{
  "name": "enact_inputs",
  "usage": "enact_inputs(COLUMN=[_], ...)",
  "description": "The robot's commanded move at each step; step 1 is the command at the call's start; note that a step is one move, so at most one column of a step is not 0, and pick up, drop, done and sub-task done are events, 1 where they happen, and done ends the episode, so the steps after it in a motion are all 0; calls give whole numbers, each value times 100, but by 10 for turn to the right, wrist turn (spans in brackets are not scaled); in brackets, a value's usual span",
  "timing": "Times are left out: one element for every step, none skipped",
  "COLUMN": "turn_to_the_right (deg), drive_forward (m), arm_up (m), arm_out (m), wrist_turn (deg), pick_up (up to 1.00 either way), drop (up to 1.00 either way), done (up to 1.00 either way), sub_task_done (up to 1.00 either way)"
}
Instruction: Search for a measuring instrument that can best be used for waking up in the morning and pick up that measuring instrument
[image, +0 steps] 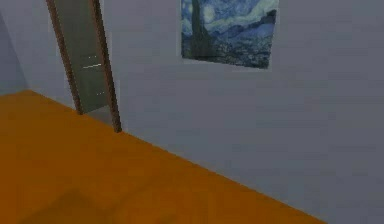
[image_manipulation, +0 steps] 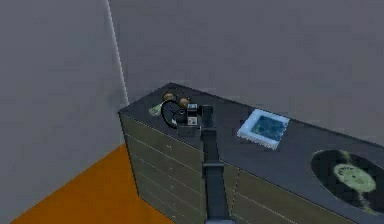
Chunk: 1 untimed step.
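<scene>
In the arm side view a dark dresser (image_manipulation: 300, 150) with several drawers stands against the grey wall. My arm (image_manipulation: 211, 160) reaches up from the bottom edge over its top. The gripper (image_manipulation: 173, 108) sits at the dresser's left end, its thin fingers curving around there. A small round thing with a pale face (image_manipulation: 157, 108), perhaps an alarm clock, rests on the top right at the fingers. Since it lies on the surface at the gripper, I cannot tell whether the gripper holds anything.
A blue and white flat box or book (image_manipulation: 263, 127) and a black vinyl record (image_manipulation: 350, 172) lie further right on the dresser. In the forward view are orange floor (image: 90, 170), a grey wall with a blue night-sky painting (image: 228, 30), and a doorway (image: 88, 60).
</scene>
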Motion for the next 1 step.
enact_inputs(turn_to_the_right=[0], drive_forward=[0], arm_up=[10], arm_out=[0], wrist_turn=[0], pick_up=[0], drop=[0], done=[0], sub_task_done=[0])
